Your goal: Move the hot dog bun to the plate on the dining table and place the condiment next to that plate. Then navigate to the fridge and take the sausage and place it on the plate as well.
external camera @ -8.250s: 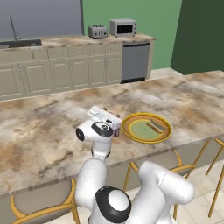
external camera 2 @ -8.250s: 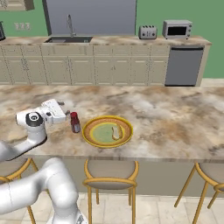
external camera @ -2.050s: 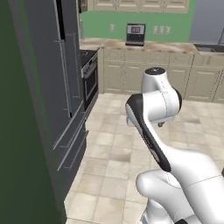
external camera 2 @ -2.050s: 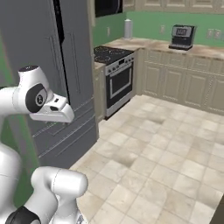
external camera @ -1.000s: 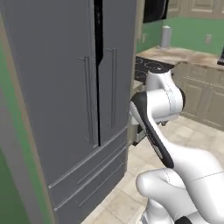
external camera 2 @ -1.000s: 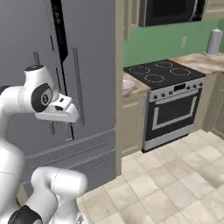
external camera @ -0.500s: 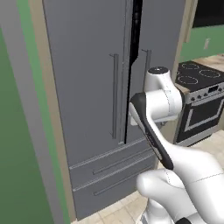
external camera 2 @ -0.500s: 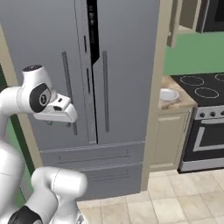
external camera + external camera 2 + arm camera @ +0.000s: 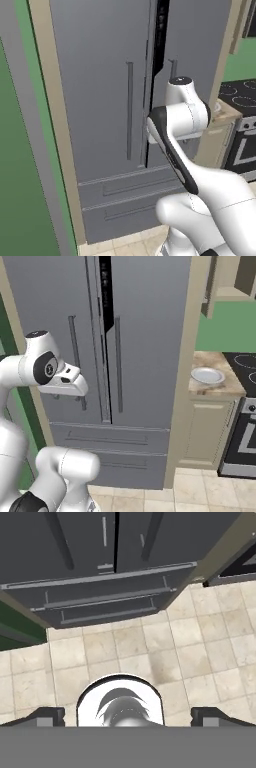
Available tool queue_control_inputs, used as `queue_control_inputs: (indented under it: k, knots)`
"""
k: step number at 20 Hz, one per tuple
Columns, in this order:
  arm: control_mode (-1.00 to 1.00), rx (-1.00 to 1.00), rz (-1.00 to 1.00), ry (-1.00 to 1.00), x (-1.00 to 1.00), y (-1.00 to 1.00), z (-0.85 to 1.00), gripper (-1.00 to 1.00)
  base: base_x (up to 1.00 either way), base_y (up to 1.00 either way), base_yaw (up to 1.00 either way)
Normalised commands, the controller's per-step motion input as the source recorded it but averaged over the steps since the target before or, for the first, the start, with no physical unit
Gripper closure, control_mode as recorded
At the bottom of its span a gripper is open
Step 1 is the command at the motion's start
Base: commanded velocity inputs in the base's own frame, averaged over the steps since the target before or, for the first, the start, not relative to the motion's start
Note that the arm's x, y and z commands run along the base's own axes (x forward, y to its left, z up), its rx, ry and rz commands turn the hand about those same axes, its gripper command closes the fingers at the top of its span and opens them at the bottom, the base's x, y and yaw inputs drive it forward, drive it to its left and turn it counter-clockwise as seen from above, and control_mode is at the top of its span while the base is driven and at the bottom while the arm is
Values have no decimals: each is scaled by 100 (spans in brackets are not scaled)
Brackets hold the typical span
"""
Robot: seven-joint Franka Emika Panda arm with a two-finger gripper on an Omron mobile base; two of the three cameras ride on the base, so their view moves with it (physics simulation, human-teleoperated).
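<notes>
Fridge (image 9: pixel 105 100) filled the space straight ahead of the base, its two dark grey doors meeting at a black gap that stood slightly ajar, two drawers beneath them. From the hand view, looking down, the nearest things were the two finger tips of the gripper (image 9: pixel 128 714), set far apart at the bottom corners with nothing between them and touching nothing; beyond them lay the tiled floor (image 9: pixel 150 652) and then the fridge drawers (image 9: pixel 100 597). Each base view gave only a narrow look at the floor just ahead of the fridge. In the right base view the hand sat close before the left door's handle (image 9: pixel 75 356), and off to the right a white plate (image 9: pixel 207 375) rested on a marbled counter (image 9: pixel 215 387), with a stove (image 9: pixel 245 421) farther right. The left base view had the arm (image 9: pixel 180 130) crossing in front of the door gap.
</notes>
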Motion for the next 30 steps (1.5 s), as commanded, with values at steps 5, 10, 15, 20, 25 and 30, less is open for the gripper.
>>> queue_control_inputs:
  k: [5, 10, 15, 20, 25, 30]
  knots:
    - [100, 0, 0, 0, 0, 0, 0, -100, 10, -54, 38]
    - [100, 0, 0, 0, 0, 0, 0, -100, 23, -44, 13]
    - [100, 0, 0, 0, 0, 0, 0, -100, 20, 5, -10]
    - [100, 0, 0, 0, 0, 0, 0, -100, 28, 19, -24]
    - [100, 0, 0, 0, 0, 0, 0, -100, 43, 31, -22]
    - [-100, 1, -1, 2, 5, 0, 0, -100, 38, 19, -9]
